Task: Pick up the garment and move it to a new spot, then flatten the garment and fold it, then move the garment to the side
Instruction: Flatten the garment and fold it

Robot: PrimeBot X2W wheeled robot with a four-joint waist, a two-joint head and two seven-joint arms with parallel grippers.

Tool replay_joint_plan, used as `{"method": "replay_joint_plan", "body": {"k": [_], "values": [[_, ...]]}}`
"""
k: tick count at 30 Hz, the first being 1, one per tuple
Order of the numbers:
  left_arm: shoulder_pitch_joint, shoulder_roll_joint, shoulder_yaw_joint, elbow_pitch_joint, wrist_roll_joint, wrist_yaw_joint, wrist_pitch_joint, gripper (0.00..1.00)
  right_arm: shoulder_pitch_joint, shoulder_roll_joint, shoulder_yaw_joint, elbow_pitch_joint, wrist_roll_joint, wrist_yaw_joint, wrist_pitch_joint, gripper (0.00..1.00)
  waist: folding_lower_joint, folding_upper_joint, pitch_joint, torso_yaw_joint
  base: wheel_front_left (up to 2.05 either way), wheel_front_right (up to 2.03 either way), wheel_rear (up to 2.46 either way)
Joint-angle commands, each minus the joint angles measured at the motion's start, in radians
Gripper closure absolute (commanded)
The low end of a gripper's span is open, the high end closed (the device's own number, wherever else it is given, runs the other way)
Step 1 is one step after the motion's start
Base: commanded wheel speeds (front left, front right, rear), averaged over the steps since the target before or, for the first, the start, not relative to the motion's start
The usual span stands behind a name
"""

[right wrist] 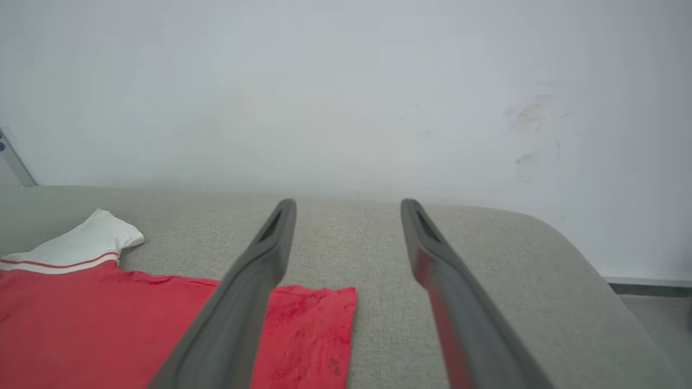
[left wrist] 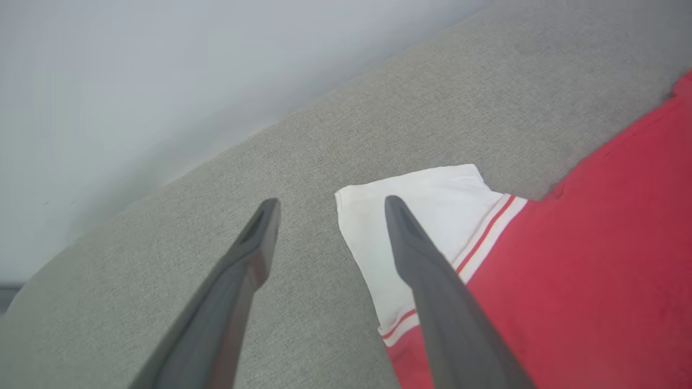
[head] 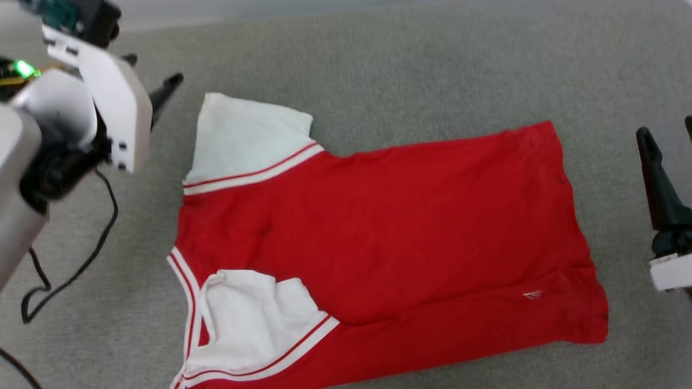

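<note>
Shows the garment (head: 389, 232) spread flat, plain red side up, on a grey fabric surface (head: 411, 70), neck end toward the left of the head view and hem toward the right. Places one white sleeve (head: 248, 140) flat at the upper left and the other sleeve (head: 254, 319) folded in over the red body at the lower left, both edged with striped trim. Marks a small white tag (head: 532, 294) near the hem.

Sets the left tool (head: 153, 69) (left wrist: 328, 202) just beside the upper sleeve, fingers spread wide and gripping nothing. In the left wrist view, crosses one finger (left wrist: 432, 281) in front of that sleeve, contact not determinable.

Sets the right tool (head: 667, 132) (right wrist: 348, 204) off the hem end, likewise wide and empty, apart from the cloth in the head view.

Includes a black cable (head: 97, 237) trailing below the left arm and a pale wall (right wrist: 346, 81) behind the surface.
</note>
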Motion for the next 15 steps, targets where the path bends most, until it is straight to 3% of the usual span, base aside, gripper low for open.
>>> {"method": "replay_joint_plan", "body": {"k": [1, 8, 15], "values": [[-0.023, -0.015, 0.001, 0.019, 0.004, -0.004, 0.013, 0.0, 0.026, 0.028, -0.016, -0.026, -0.015, 0.0, 0.003, 0.0, -0.0001, 0.0, 0.057, -0.021, 0.0, 0.0, 0.0], [-0.222, -0.041, 0.002, 0.113, -0.056, -0.028, 0.261, 0.0, 0.062, 0.137, -0.084, -0.209, -0.114, 0.0, 0.064, 0.0, -0.0001, 0.0, 0.171, -0.064, 0.0, 0.0, 0.0], [-0.374, -0.033, -0.053, 0.131, -0.053, -0.015, 0.556, 0.0, 0.012, 0.16, -0.072, -0.281, -0.131, 0.0, 0.086, 0.0, -0.0001, 0.0, 0.268, -0.102, 0.0, 0.0, 0.0]]}}
